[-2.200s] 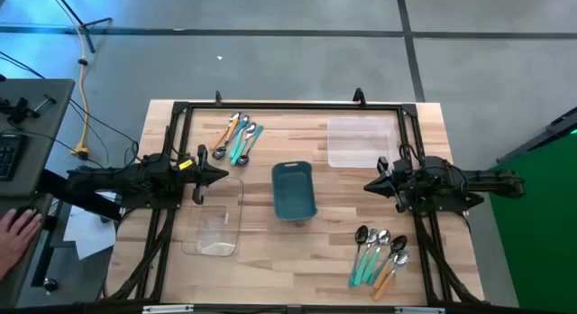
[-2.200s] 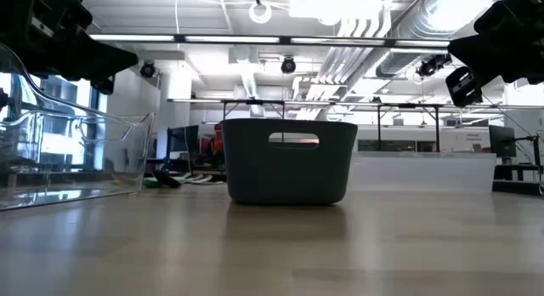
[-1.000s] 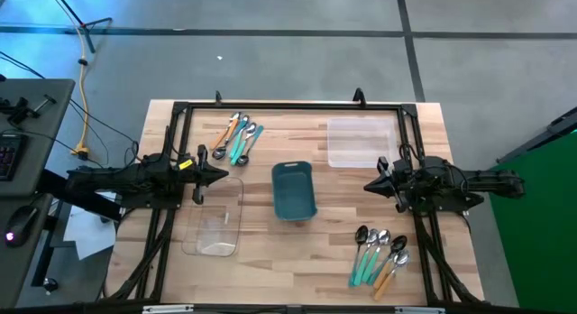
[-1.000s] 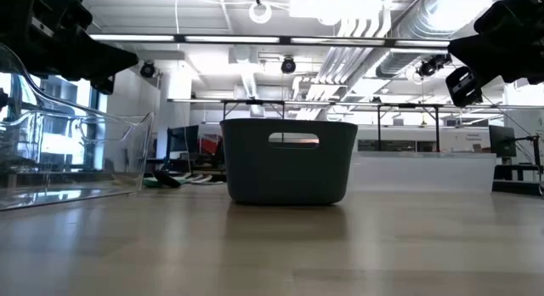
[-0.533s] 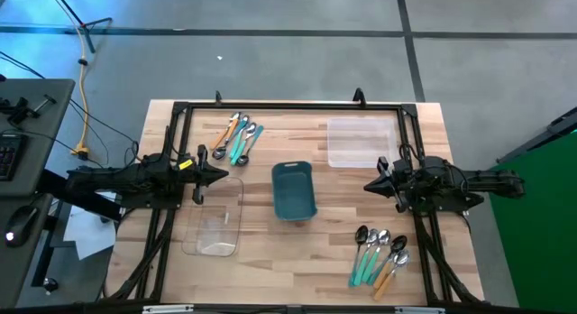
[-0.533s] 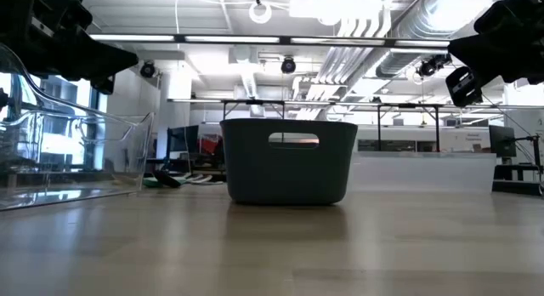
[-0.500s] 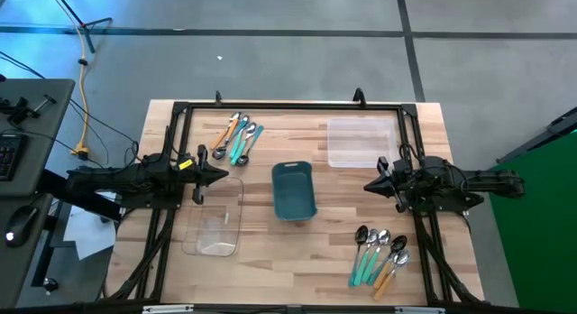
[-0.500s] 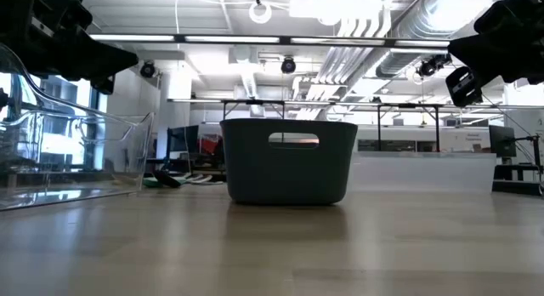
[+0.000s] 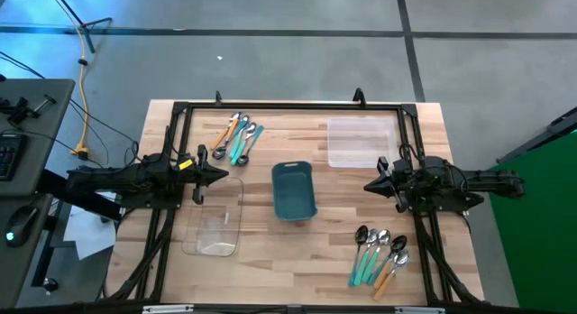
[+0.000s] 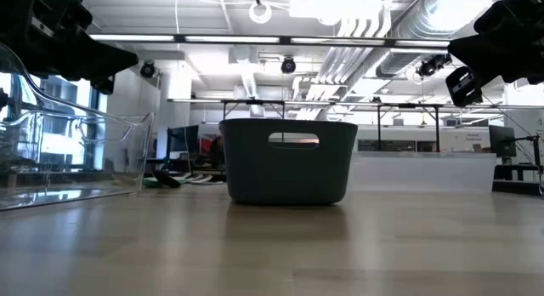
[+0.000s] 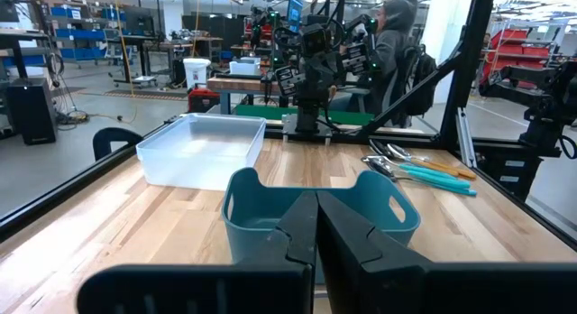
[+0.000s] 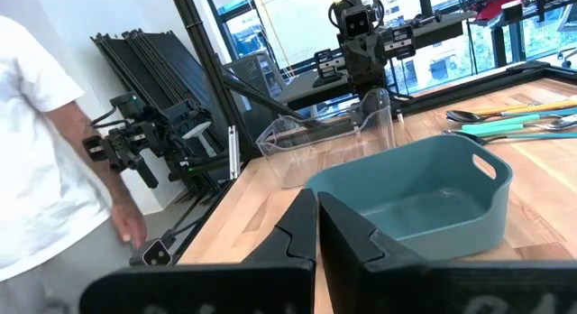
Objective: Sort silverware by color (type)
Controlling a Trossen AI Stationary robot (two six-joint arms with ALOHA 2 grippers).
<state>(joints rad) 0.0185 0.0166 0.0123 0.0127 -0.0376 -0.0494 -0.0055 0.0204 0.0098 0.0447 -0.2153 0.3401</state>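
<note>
**Spoons Unsorted as Both Arms Wait Over the Tabletop**

While two mixed clusters of spoons lie at opposite corners of the wooden tabletop (image 9: 270, 251), neither arm of the robot holds anything. One cluster of spoons (image 9: 237, 136), teal and orange handles together, lies near the far left corner; the other cluster (image 9: 380, 255), again teal and orange mixed with shiny bowls, lies near the near right corner. Judging by how things lie, the sorting has not begun: colours remain mingled in both heaps, and the three containers hold no spoons that can be seen. The teal bin (image 9: 294, 189) stands at the centre, a clear tray (image 9: 215, 226) lies to its left, and a second clear tray (image 9: 359, 143) lies toward the far right. All of the work appears to be left.

The left pincer (image 9: 222, 175) hangs closed and empty above the clear tray's far edge, pointing at the teal bin; the far left cluster lies near it, off toward the far edge, and not touching. In the left wrist view its fingers (image 11: 297, 231) are pressed together. The right pincer (image 9: 369, 186) is likewise closed and empty, between the bin and the right rail, with the near right cluster well apart from it, toward the near edge. A person in a white sleeve (image 12: 41, 124) stands beyond the tabletop.
</note>
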